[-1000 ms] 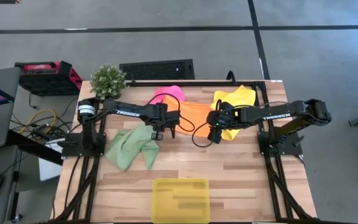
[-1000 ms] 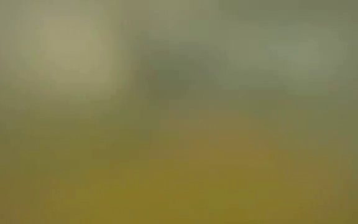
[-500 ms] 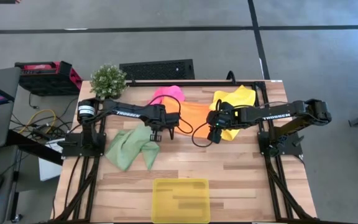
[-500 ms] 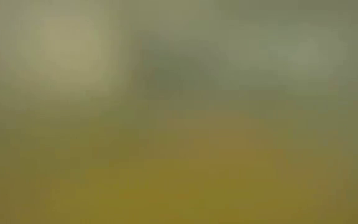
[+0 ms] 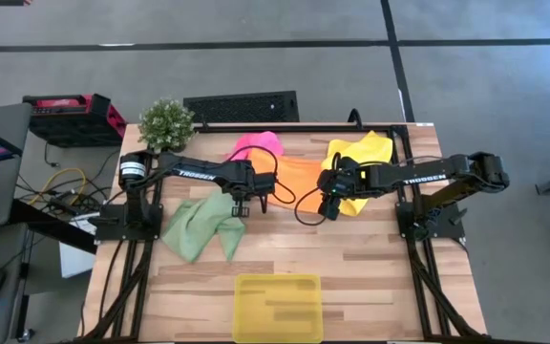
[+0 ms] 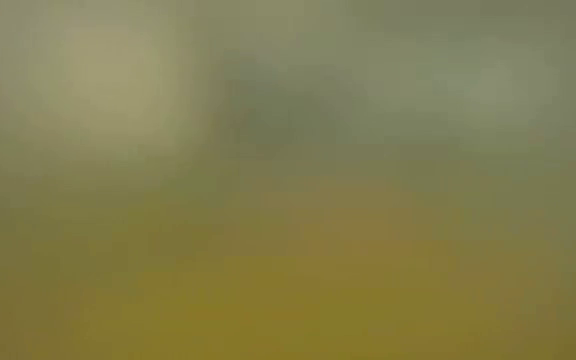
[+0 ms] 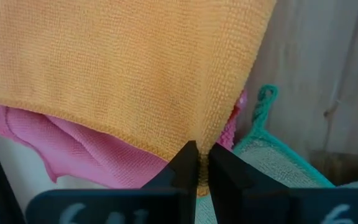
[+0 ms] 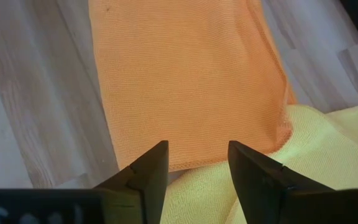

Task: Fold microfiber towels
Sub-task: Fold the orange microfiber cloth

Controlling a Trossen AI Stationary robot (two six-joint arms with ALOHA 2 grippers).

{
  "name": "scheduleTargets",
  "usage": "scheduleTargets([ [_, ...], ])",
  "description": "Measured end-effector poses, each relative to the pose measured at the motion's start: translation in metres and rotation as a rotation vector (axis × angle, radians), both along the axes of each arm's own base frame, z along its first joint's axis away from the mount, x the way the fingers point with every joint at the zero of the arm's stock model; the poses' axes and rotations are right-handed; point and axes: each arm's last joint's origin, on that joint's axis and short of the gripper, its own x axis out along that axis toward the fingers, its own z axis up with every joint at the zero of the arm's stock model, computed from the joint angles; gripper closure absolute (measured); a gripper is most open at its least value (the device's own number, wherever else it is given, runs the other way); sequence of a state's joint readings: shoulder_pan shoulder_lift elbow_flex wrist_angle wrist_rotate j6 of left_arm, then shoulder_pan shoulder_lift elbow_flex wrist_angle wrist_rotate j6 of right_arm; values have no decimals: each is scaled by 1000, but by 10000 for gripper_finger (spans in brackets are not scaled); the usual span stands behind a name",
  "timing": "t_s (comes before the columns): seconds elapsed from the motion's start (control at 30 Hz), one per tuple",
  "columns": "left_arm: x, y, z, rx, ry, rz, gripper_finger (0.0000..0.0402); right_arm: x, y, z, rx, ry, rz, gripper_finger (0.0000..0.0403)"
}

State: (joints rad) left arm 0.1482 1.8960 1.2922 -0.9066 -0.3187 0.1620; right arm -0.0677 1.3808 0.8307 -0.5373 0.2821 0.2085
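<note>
Right now the left end effector [image 7: 197, 167] is pinched shut on a corner of the orange towel [image 5: 299, 174], which lies mid-surface between the two arms; the left wrist view shows the cloth's hem caught between the closed fingers. The right end effector [image 8: 197, 163] stands open just over the opposite near corner of the same towel, holding nothing, with the orange hem lying between its spread fingers.

Trouble could come from the overlaps. The pink towel [image 5: 259, 145] lies under the orange one at the left corner, so a lift might drag pink fabric along if the pinch caught both layers. At the right corner the yellow towel [image 5: 366, 153] lies under the orange edge, and closing there could snag yellow cloth instead. A pinch this near the hem might also slip under tension.

Counted: four towels, one each in orange, pink, yellow and green [image 5: 201, 225]; one yellow tray [image 5: 277, 307] at the surface's near edge; one potted plant [image 5: 166, 121] at the far left corner
</note>
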Motion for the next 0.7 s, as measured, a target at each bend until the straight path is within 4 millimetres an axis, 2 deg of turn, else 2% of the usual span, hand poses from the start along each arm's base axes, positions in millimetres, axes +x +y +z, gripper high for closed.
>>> scheduleTargets([
  [0.33,-1,-3,-1,-50,25,-62,394,0,0,0,-3,2,6,219],
  [0.5,-1,-2,0,-46,26,-60,364,0,0,0,-3,2,6,219],
  [0.7,-2,-3,-1,-48,26,-39,307,0,0,0,-3,2,6,219],
])
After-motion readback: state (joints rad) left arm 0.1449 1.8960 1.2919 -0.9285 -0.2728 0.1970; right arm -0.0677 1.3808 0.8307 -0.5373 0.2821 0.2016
